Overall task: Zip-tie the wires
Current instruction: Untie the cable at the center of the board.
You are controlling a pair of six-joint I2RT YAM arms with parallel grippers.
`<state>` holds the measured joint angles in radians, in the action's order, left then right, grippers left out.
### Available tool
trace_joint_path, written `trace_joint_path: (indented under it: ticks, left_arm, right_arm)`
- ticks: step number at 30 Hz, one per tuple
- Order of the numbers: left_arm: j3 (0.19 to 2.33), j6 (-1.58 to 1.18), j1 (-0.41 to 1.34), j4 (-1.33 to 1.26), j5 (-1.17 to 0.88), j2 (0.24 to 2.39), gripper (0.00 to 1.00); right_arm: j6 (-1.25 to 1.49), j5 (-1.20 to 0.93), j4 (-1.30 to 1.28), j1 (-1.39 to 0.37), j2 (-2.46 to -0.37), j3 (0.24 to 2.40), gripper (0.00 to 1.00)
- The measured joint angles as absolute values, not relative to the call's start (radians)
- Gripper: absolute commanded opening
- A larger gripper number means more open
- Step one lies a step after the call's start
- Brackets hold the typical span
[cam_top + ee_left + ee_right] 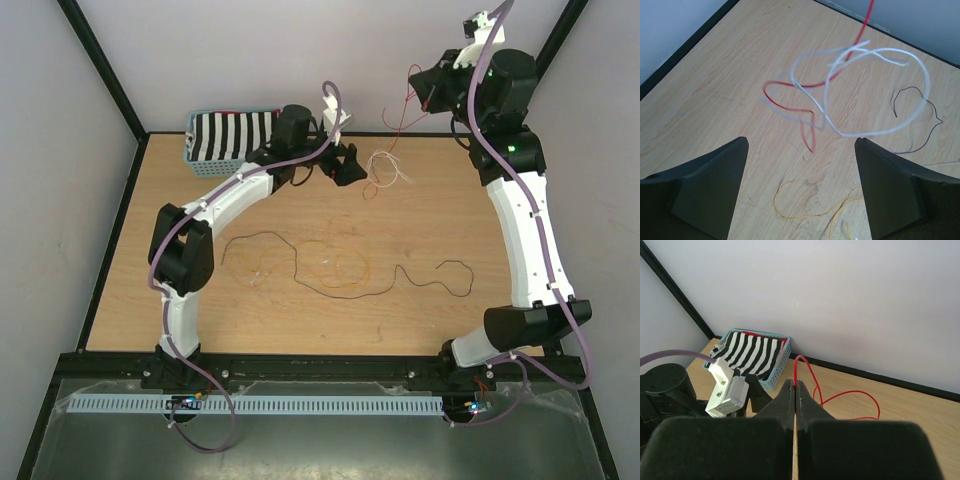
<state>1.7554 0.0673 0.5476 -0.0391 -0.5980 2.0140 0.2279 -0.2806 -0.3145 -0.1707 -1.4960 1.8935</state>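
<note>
Wooden tabletop, black wire and orange wire loose mid-table. Left gripper, jaws spread and empty, hovers beside the white wire; centre that loop between the fingers before closing. Red wire hangs pinched in the raised, closed right gripper; hold it steady

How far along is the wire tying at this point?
Early stage. Done: nothing. No wires are bundled and no zip tie is visible. In hand: the right fingers are shut on the red wire, held above the table; the left fingers stand open near the white wire. Left: gathering the loose black wire and orange wire, then tying.
</note>
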Motion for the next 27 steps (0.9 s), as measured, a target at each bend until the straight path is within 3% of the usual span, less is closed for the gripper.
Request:
trace_joint_path:
  ticks: [3, 8, 16, 27]
  left_arm:
    - [1.761, 0.052, 0.552, -0.039, -0.603, 2.017, 0.85]
    - [1.805, 0.018, 0.573, -0.049, -0.626, 2.053, 0.67]
    - [1.819, -0.013, 0.609, -0.059, -0.652, 2.078, 0.03]
    - [1.819, -0.060, 0.564, -0.069, -0.624, 2.109, 0.00]
  right_arm:
    - [0.234, -0.282, -0.315, -0.171, -1.496, 1.893, 0.00]
    - [0.247, -0.288, -0.315, -0.171, -1.496, 1.893, 0.00]
    - [0.248, -0.283, -0.315, -0.171, -1.488, 1.890, 0.00]
    - [0.216, -0.184, -0.321, -0.171, -1.444, 1.869, 0.00]
